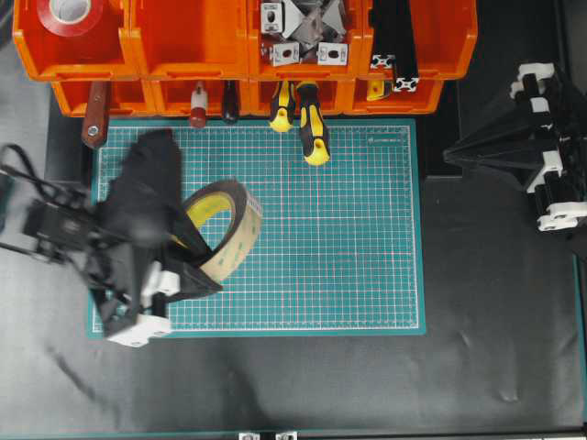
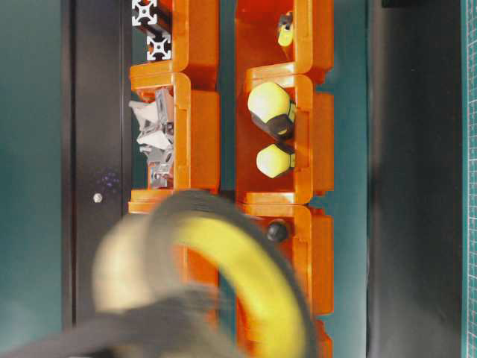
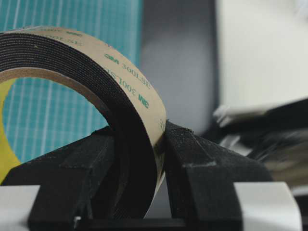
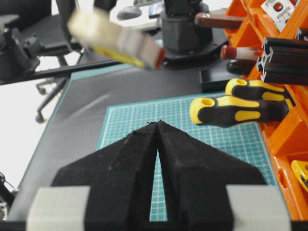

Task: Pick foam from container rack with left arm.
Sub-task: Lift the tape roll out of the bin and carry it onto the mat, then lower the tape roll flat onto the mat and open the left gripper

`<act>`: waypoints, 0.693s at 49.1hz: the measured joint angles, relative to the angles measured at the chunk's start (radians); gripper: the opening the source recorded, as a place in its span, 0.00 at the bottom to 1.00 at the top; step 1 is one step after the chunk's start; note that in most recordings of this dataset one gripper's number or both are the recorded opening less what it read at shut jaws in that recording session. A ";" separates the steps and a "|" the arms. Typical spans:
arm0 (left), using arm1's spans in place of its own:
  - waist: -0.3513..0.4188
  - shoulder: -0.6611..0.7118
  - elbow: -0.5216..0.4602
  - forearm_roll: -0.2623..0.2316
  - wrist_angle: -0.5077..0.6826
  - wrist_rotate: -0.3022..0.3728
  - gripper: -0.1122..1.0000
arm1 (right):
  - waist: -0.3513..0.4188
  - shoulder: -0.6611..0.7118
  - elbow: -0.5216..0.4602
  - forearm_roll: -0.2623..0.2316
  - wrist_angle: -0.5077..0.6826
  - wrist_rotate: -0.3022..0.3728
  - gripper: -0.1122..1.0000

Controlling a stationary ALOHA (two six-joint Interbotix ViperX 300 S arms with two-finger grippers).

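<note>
Overhead: foam (image 1: 225,229) in left gripper, partly hidden.

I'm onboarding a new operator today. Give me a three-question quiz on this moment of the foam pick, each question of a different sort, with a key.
1. True or false: the left gripper has its fingers shut on the wall of the foam.
2. Multiple choice: the foam is now (A) inside the container rack, (B) held above the green cutting mat, (C) in the right gripper.
3. Fill in: the red tape roll sits in a bin of the ____ row.

Key: 1 true; 2 B; 3 rear.
</note>
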 measured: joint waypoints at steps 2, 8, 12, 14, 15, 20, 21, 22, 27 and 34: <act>0.000 0.026 -0.011 0.000 0.040 0.000 0.33 | 0.000 -0.002 0.000 0.000 0.008 0.008 0.10; -0.002 0.077 -0.046 0.000 0.126 0.005 0.33 | 0.000 -0.012 0.000 0.000 0.025 0.020 0.10; 0.000 0.094 -0.066 0.000 0.147 0.009 0.33 | 0.000 -0.020 0.000 0.000 0.031 0.020 0.10; -0.002 0.100 -0.072 0.000 0.150 0.014 0.33 | 0.000 -0.021 0.000 0.000 0.032 0.020 0.10; -0.002 0.101 -0.072 0.000 0.150 0.017 0.33 | 0.000 -0.023 0.002 0.000 0.032 0.020 0.10; -0.002 0.106 -0.075 0.002 0.155 0.034 0.33 | 0.000 -0.028 0.000 0.000 0.032 0.020 0.10; -0.002 0.106 -0.075 0.002 0.155 0.035 0.33 | 0.000 -0.028 0.000 0.000 0.032 0.020 0.10; -0.002 0.106 -0.075 0.002 0.155 0.038 0.33 | 0.000 -0.028 0.000 0.000 0.032 0.020 0.10; -0.002 0.106 -0.077 0.000 0.156 0.052 0.36 | 0.000 -0.028 0.002 0.000 0.034 0.020 0.10; -0.002 0.104 -0.077 0.005 0.156 0.098 0.69 | 0.000 -0.028 0.000 0.000 0.032 0.020 0.10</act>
